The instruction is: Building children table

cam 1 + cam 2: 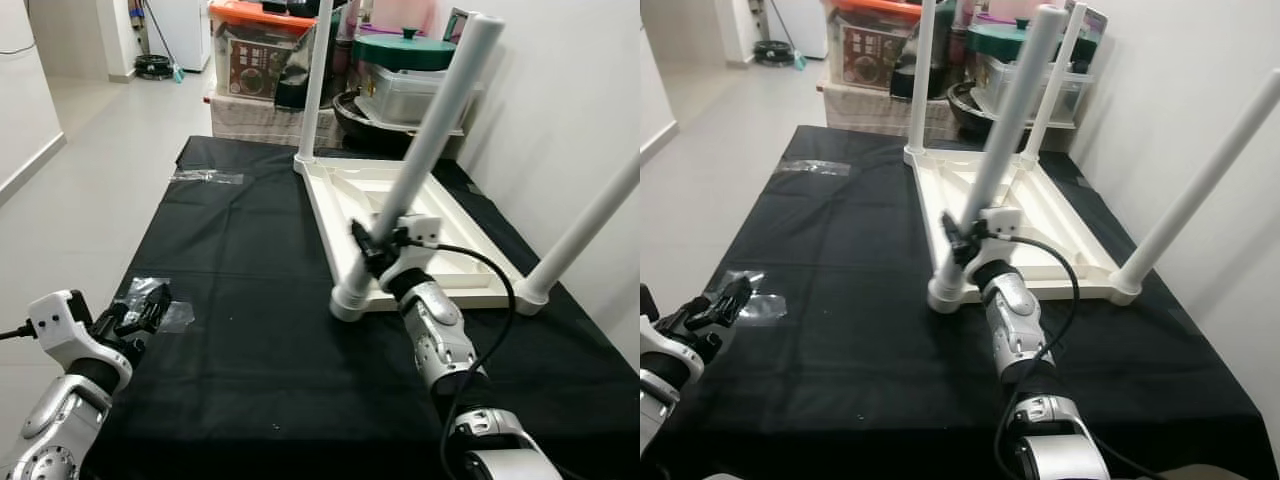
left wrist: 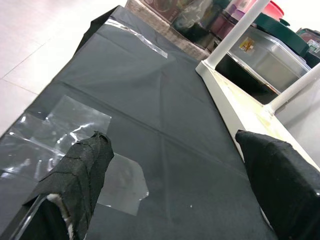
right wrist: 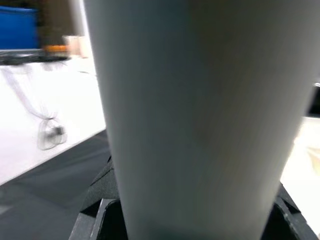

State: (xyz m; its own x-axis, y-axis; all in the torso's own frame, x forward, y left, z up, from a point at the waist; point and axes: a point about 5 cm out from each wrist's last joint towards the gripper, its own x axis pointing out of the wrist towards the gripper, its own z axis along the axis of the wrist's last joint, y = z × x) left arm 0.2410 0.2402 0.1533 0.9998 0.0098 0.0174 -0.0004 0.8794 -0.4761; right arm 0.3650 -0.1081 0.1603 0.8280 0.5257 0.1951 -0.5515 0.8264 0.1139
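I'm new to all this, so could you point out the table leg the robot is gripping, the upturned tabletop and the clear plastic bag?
table leg [image 1: 440,120], left eye view, mid-shaft.
tabletop [image 1: 455,225], left eye view, underside panel.
plastic bag [image 2: 75,120], left wrist view, flat middle.

Right gripper [image 1: 372,243] fingers hidden behind table leg [image 1: 425,155]; far-right leg [image 1: 590,228] top cut off.

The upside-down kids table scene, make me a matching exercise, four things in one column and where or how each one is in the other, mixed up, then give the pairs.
Things:
1. right gripper
2. left gripper
3. clear plastic wrapper
4. white table top

States:
A. lying flat on the black cloth near the robot's left side
B. closed around the near table leg, low on it
C. upside down on the cloth, legs pointing up
D. open, hovering above the wrapper

Pairs: 1-B, 2-D, 3-A, 4-C
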